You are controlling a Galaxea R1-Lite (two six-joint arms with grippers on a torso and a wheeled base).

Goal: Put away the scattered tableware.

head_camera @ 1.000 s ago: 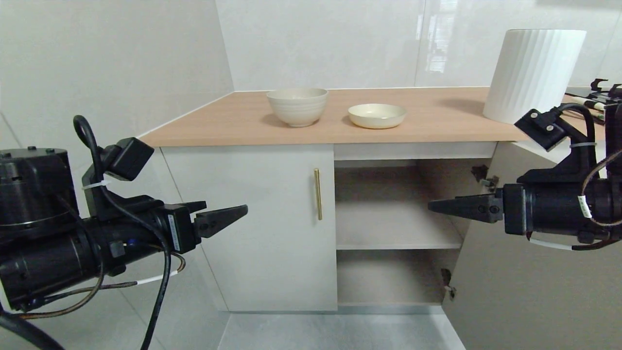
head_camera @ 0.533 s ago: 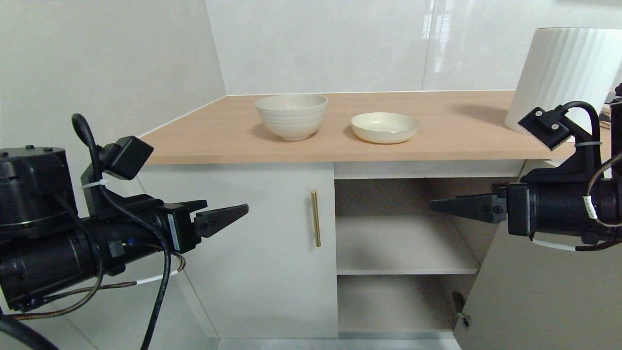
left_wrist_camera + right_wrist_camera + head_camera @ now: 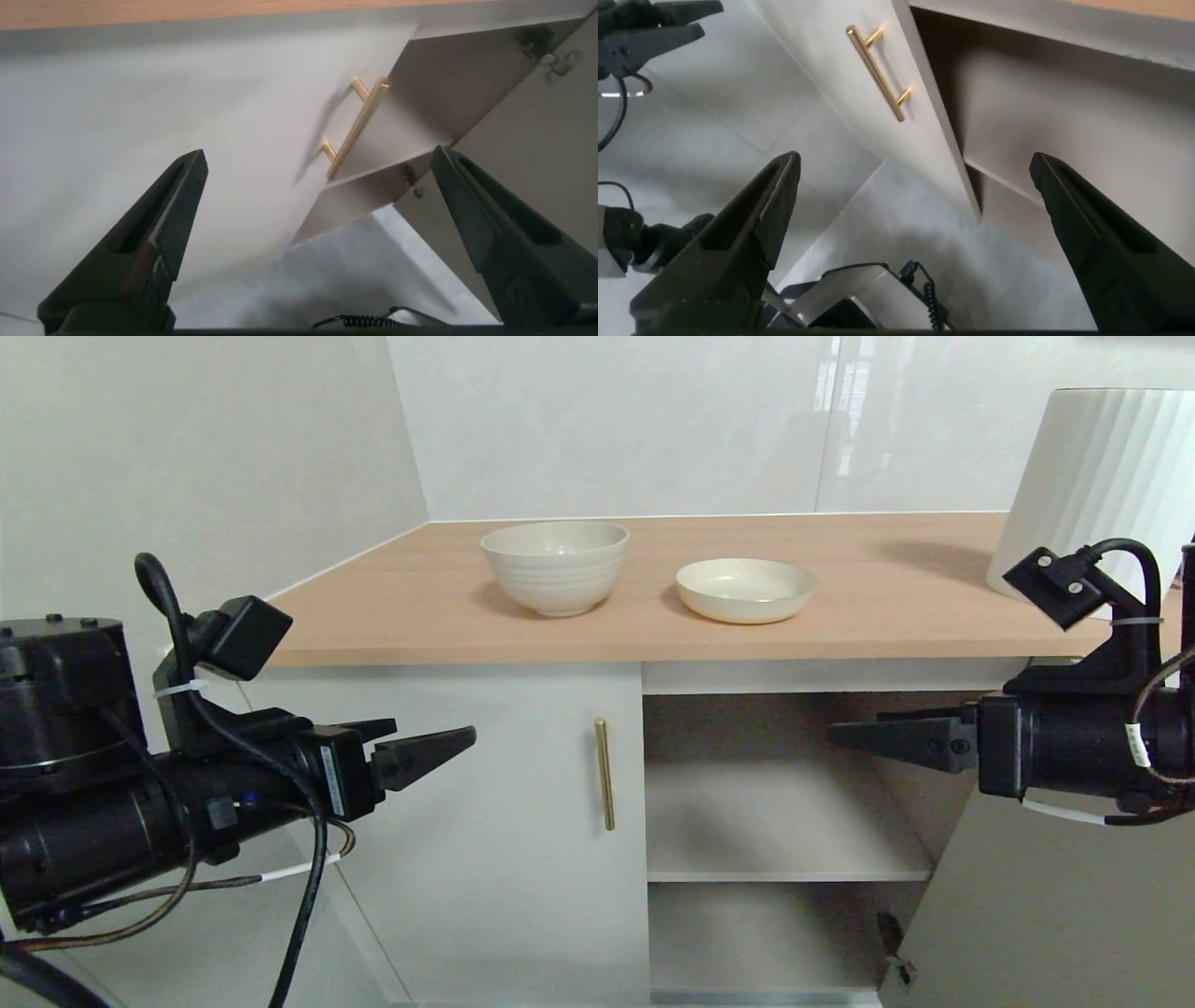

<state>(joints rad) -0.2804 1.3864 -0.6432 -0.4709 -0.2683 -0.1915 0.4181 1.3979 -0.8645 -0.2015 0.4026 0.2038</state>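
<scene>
**Bowl (image 3: 555, 567) and dish (image 3: 745, 589) upright on the desk (image 3: 887, 607), above both sets of spread fingers**

The bowl is deep and cream-coloured, with faint ribbed bands. The dish is shallow, pale and low-rimmed. They are set near each other but apart, higher and farther off than the fingers, over the gap between the two sets. The left fingers (image 3: 159, 233) are held wide apart and empty before the closed cabinet door (image 3: 485, 821), whose brass handle (image 3: 604, 787) lies beyond their tips. The right fingers (image 3: 747, 224) are likewise spread and empty, level with the open shelf (image 3: 784, 831). Print on the label (image 3: 329, 779) behind the left fingers cannot be read.
</scene>
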